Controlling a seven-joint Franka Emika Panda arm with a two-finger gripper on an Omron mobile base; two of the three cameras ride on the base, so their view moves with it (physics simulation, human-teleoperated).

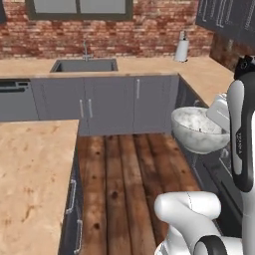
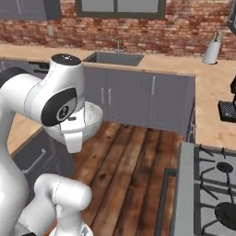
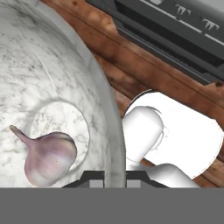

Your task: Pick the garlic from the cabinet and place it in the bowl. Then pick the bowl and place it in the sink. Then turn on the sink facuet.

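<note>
garlic lies inside gripped bowl, seen from the hand.

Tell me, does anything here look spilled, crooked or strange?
Only that the bowl hangs in mid-air over the wooden floor, held by its rim in the shut tool. It sits level; the garlic lies inside. Nothing is spilled.

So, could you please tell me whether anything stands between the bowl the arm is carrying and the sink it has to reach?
Nothing visible does. The bowl, with the garlic inside, is held above the wooden floor, and open floor leads to the sink in the far counter.
</note>
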